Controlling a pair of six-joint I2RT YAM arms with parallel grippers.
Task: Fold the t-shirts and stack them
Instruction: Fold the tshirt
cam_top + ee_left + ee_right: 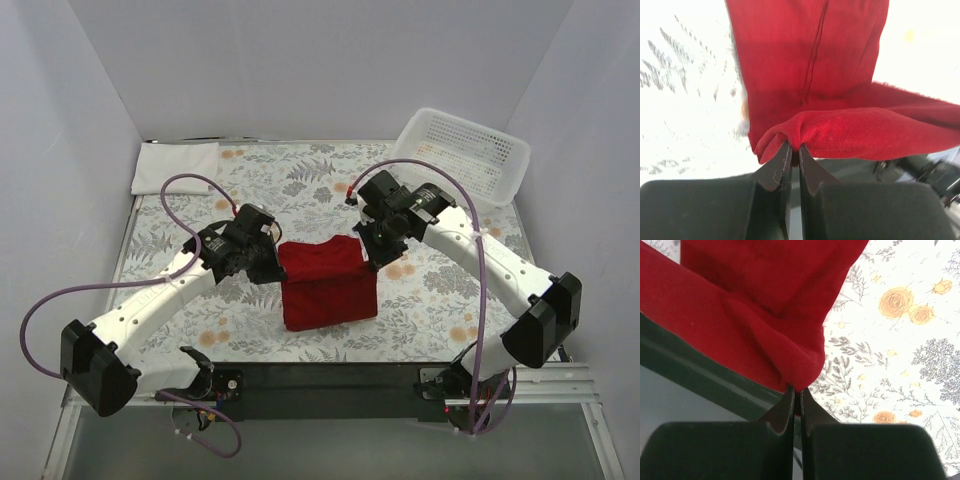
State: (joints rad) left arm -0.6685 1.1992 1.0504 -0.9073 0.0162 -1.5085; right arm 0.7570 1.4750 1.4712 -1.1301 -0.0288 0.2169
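The deep red t-shirt (327,283) hangs partly folded over the middle of the floral table. My left gripper (274,262) is shut on its near left corner; the pinch shows in the left wrist view (795,149), with the red t-shirt (810,65) hanging down from it. My right gripper (366,250) is shut on its near right corner; in the right wrist view (796,390) the red t-shirt (750,305) bunches between the jaws. Both grippers hold the near edge lifted off the table. The white t-shirt (175,166) lies as a flat folded rectangle at the far left corner.
A white plastic mesh basket (462,153) stands tilted at the far right corner. The floral tablecloth (440,290) covers the table. White walls close in the back and both sides. A dark rail (330,378) runs along the near edge.
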